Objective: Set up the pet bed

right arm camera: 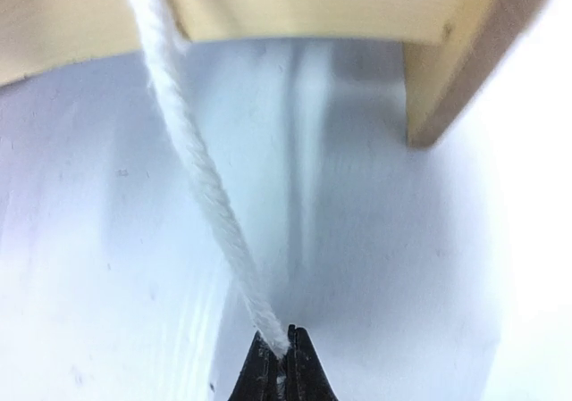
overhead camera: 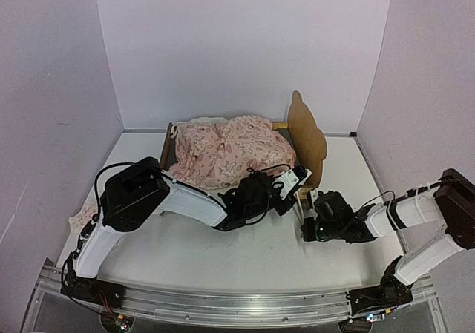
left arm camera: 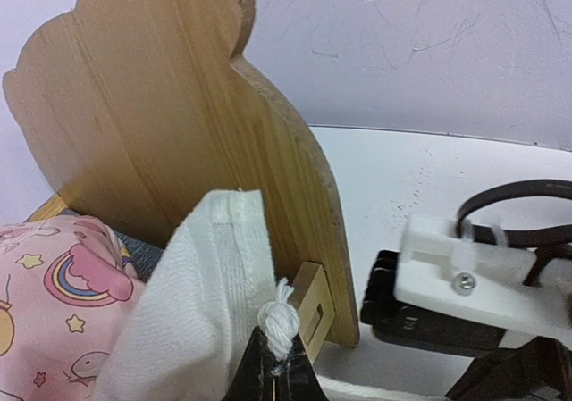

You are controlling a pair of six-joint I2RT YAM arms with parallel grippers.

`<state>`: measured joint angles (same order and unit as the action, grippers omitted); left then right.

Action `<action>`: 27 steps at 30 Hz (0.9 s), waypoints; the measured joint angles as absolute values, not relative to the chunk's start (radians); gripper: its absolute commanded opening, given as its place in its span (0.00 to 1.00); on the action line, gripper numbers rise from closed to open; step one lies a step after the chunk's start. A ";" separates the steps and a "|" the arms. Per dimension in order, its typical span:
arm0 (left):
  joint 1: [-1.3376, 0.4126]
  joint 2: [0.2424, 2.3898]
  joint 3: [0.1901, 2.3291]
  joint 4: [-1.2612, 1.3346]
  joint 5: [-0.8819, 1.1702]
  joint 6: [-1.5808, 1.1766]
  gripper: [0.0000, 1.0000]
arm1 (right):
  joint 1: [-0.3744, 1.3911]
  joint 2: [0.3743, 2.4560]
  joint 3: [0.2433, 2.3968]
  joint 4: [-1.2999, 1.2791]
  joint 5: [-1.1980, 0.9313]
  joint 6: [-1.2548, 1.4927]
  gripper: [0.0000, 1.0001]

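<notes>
The pet bed (overhead camera: 306,129) is light plywood with a wavy headboard (left arm camera: 179,124) and a pink blanket (overhead camera: 230,151) on top. The left gripper (left arm camera: 273,365), at the headboard, clamps a white cord (left arm camera: 277,322) knot. The right gripper (right arm camera: 284,358), held low, pinches the cord.

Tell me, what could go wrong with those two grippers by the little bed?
The right gripper holds a taut white cord running up to the left gripper; pulling harder might tug it loose. The left gripper pinches only a small knot beside the white cloth, which could slip free.
</notes>
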<state>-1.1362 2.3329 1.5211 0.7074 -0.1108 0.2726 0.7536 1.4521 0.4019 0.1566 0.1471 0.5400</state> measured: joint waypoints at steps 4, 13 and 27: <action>-1.137 2.333 1.519 0.716 -0.140 0.236 0.00 | 0.754 1.412 0.386 0.100 0.160 0.563 0.00; -1.126 2.322 1.496 0.728 0.116 0.260 0.00 | 0.750 1.500 0.492 0.022 0.202 0.527 0.00; -1.147 2.267 1.336 0.902 0.012 0.268 0.00 | 0.738 1.540 0.495 0.093 0.204 0.534 0.00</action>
<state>-1.1469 2.2669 1.3357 0.9024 0.0120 0.2676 0.7380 1.5402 0.4950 0.0929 0.2035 0.5343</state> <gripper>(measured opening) 0.021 0.034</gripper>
